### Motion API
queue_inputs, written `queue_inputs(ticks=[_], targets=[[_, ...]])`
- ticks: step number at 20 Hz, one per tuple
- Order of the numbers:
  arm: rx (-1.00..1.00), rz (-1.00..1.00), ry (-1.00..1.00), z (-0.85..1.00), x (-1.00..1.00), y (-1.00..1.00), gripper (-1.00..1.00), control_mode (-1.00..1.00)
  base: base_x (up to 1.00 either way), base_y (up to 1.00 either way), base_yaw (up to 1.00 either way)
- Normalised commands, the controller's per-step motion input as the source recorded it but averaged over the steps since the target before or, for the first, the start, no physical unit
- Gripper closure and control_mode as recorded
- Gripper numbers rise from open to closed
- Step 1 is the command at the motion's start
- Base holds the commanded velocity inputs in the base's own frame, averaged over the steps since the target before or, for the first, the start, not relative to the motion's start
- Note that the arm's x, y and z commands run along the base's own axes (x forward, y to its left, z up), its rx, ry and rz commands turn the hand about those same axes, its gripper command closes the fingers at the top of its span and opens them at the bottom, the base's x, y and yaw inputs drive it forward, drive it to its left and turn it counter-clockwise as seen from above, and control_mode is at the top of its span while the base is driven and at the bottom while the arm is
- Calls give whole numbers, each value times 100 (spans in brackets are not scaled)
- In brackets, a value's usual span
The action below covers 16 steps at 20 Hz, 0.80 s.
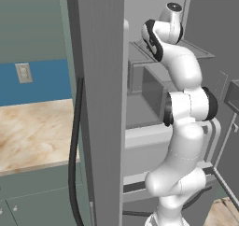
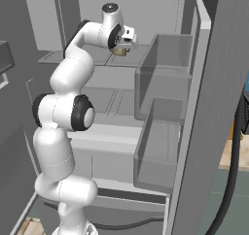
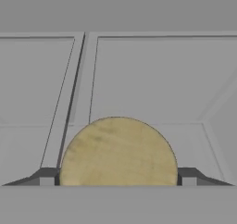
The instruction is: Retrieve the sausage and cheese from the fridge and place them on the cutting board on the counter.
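Hand view: cheese (image 3: 118, 151) between fingers (image 3: 46, 177), on shelf (image 3: 148, 79).

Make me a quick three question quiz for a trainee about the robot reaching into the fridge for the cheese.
1. True or false: the cheese sits between the gripper fingertips.
2. On what does the cheese rest: A the counter, B a fridge shelf, C the cutting board?
3. Fill in: the fridge door stands ____.

Key: 1 true. 2 B. 3 open.
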Motion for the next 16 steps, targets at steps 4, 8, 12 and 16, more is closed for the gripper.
queue_inputs(ticks=[4,8,12,16], targets=[[5,0,1,-10,4,-7,100,-100,0,0,0],[10,0,-1,-16,-34,1,100,-100,0,0,0],[7,0,-9,-28,-64,11,100,-100,0,0,0],[2,0,-16,-27,-77,20,100,-100,0,0,0]])
